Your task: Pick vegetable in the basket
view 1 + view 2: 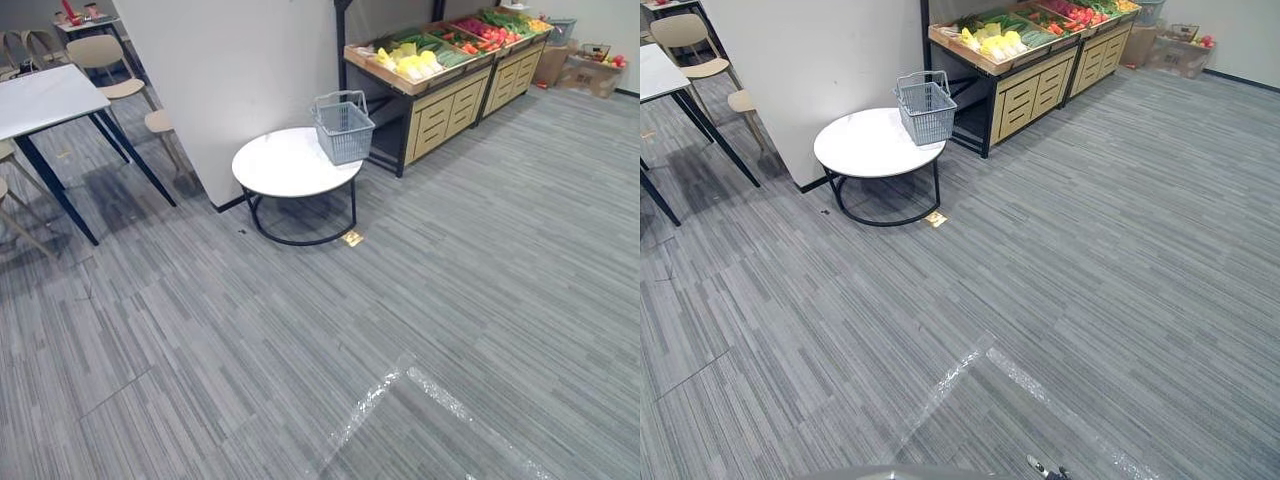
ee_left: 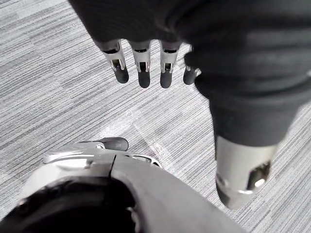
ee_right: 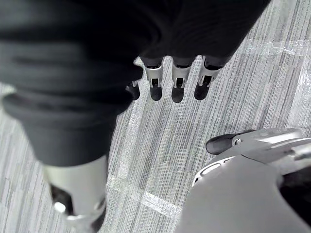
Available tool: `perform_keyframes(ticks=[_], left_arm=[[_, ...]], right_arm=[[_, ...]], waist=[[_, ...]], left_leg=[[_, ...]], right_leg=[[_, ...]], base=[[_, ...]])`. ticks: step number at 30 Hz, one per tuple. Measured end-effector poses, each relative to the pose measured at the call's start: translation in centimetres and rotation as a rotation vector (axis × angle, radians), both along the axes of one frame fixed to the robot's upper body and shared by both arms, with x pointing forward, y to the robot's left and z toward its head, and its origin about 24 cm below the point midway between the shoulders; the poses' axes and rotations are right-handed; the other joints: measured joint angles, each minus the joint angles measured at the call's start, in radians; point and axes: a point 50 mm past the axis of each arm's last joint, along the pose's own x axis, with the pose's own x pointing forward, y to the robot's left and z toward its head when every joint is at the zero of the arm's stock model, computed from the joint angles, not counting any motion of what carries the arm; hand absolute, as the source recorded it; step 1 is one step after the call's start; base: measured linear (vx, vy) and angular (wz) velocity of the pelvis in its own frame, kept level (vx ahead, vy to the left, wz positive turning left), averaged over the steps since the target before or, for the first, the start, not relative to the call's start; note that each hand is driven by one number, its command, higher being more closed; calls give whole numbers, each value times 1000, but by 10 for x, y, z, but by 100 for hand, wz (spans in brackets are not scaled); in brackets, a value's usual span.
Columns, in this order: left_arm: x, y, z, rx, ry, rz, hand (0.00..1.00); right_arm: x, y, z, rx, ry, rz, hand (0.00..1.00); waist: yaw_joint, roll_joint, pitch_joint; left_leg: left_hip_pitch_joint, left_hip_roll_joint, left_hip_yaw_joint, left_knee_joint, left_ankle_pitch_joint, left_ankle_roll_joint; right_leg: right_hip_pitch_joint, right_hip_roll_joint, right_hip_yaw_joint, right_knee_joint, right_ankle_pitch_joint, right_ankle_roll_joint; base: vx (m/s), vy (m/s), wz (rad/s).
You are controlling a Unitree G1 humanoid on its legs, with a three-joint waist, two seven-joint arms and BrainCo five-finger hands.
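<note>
A grey wire basket (image 1: 343, 127) stands on a round white table (image 1: 280, 165) at upper centre of the frame, vegetables (image 1: 420, 55) heaped on a wooden stand (image 1: 450, 100) at upper right. The left hand (image 2: 144, 63) and right hand (image 3: 177, 77) hang over the grey floor (image 1: 400, 330), fingers loosely straight, holding nothing.

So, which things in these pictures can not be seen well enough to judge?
Grey mesh basket on the round white table: its bottom is hidden by its own walls in both eye views.
Vegetables on the wooden stand: too small to name; the right eye view's top edge cuts the far trays.
Left hand and right hand: palms hidden under dark ribbed covers in the wrist views.
</note>
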Motion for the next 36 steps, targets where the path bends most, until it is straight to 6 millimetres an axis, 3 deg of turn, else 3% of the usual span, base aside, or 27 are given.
perform_keyframes(ticks=[2,4,6,10,12,14,16,18,20,22,24,25,27,28,29,30,31,33,34,35,36], left_arm=[[3,0,0,2,-6,-1,0],[11,1,1,9,-23,-3,0],[19,6,3,26,-42,-8,0],[29,12,5,46,-64,-1,0],[30,13,5,46,-73,25,0],[32,14,7,48,-101,79,0],[33,9,7,26,-130,178,0],[31,4,6,13,-129,207,0],[33,4,6,9,-138,211,0],[34,4,6,10,-142,211,0],[34,3,7,9,-148,216,0],[32,3,6,6,-152,251,0],[26,2,6,4,-144,273,0],[22,3,5,5,-135,286,0],[20,7,6,13,-135,288,0],[21,12,7,26,-143,282,0],[21,14,8,32,-142,278,0],[22,20,8,45,-136,262,0],[22,20,8,46,-134,256,0],[19,21,8,52,-117,240,0],[19,22,8,55,-116,225,0]], right_arm=[[2,0,0,2,-7,-11,0],[21,0,3,8,-60,-28,0],[36,2,5,13,-101,-34,0],[35,7,4,36,-113,-96,0],[34,6,4,36,-110,-99,0],[33,7,4,38,-109,-99,0],[31,1,5,12,-108,-60,0],[35,0,7,-1,-125,-26,0],[43,0,9,-3,-144,-15,0],[51,5,10,8,-162,-8,0],[56,10,10,13,-174,26,0],[66,16,13,13,-206,76,0],[71,20,14,16,-223,96,0],[74,24,14,25,-231,103,0],[76,30,14,42,-236,95,0],[77,40,13,72,-239,89,0],[77,44,12,82,-237,88,0],[73,43,10,83,-213,98,0],[72,42,10,78,-209,98,0],[67,39,9,72,-195,95,0],[66,39,8,72,-194,95,0]], waist=[[-4,0,13],[-9,9,40],[-17,-9,72],[-16,-29,91],[-12,-31,95],[-13,-37,105],[-5,-5,120],[-5,2,121],[8,2,121],[33,-8,126],[42,-8,126],[49,-8,126],[64,-6,124],[76,-3,117],[82,-27,110],[83,-53,92],[83,-63,81],[73,-90,60],[70,-91,60],[58,-91,54],[55,-93,53]], left_leg=[[-5,2,0,4,1,1],[-37,8,18,5,11,-2],[-62,7,18,5,19,-5],[-86,14,20,28,1,-32],[-174,56,38,263,-100,-62],[-284,105,61,532,-109,-56],[-423,184,10,891,-94,-34],[-483,171,-32,964,-128,-43],[-549,154,-38,915,-147,-38],[-588,127,-24,720,-123,-23],[-602,111,-7,507,-46,-17],[-615,109,-12,320,38,-30],[-620,126,-10,242,54,-34],[-621,136,6,280,131,-34],[-624,123,18,315,152,-20],[-634,98,19,349,130,18],[-636,85,21,365,115,43],[-599,49,44,411,55,115],[-572,43,40,413,30,115],[-464,24,37,377,-36,116],[-445,21,37,371,-45,116]], right_leg=[[-11,0,-1,14,-1,-1],[-94,-5,1,116,-33,-8],[-153,-15,0,180,-59,-17],[-192,-19,-9,239,-106,-38],[-187,-17,-5,252,-142,-60],[-161,-17,-7,245,-148,-72],[-95,14,0,241,-159,-87],[-61,11,15,243,-179,-89],[-44,5,34,215,-187,-95],[-12,-15,55,172,-192,-79],[34,-34,67,134,-206,-56],[71,-56,95,115,-227,-23],[92,-73,128,99,-245,-19],[119,-98,160,88,-248,-25],[114,-120,180,106,-235,-40],[79,-149,197,154,-185,-51],[60,-162,207,187,-158,-43],[-3,-193,256,366,-21,-2],[-20,-193,262,427,39,34],[-90,-194,285,649,274,135],[-110,-193,286,694,299,156]], base=[[-14,-4,-3],[-37,-20,-22],[-56,-26,-9],[1,-62,4],[73,-135,-8],[81,-145,-4],[176,-88,-14],[246,16,-13],[294,57,-28],[317,100,-37],[431,184,-31],[600,344,-47],[578,401,-72],[444,321,-81],[565,363,-74],[452,258,-35],[588,336,-10],[621,323,8],[823,410,10],[566,291,7],[636,313,8]])
